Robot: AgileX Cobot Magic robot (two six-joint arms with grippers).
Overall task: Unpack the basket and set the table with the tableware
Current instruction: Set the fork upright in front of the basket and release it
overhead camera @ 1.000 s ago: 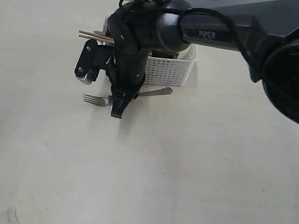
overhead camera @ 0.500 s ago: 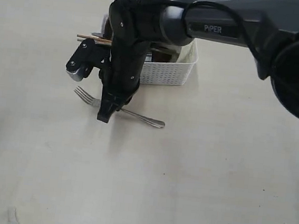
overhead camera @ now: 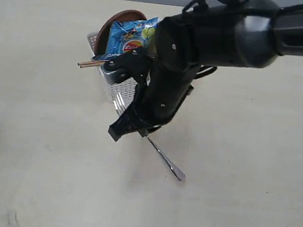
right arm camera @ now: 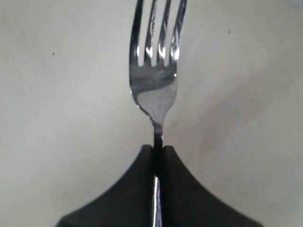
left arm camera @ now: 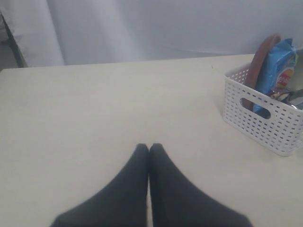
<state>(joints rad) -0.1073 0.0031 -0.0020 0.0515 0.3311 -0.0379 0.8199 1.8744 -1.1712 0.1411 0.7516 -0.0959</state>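
My right gripper [overhead camera: 118, 132] is shut on the steel fork [right arm camera: 154, 85] and holds it a little above the table [overhead camera: 42, 135]. The fork's tines stick out past the fingertips [right arm camera: 142, 158], and its handle [overhead camera: 166, 160] slants down behind them. The white basket [overhead camera: 117, 95] stands just behind this arm, mostly hidden by it. From the basket rise the brown wooden plate [overhead camera: 113, 25], wooden chopsticks [overhead camera: 89, 63] and a blue chip bag [overhead camera: 129, 35]. My left gripper [left arm camera: 149, 147] is shut and empty over bare table, well away from the basket [left arm camera: 265, 125]. The exterior view does not show it.
The dark right arm [overhead camera: 229, 32] reaches in from the upper right and covers the basket's near side. Plate [left arm camera: 262, 52] and chip bag [left arm camera: 282, 66] also show in the left wrist view. Pale tabletop [left arm camera: 94, 118] stretches all around.
The right arm has swung right and toward the camera with the fork. The fork turned, so its handle now points lower right. Plate and chip bag have come into sight.
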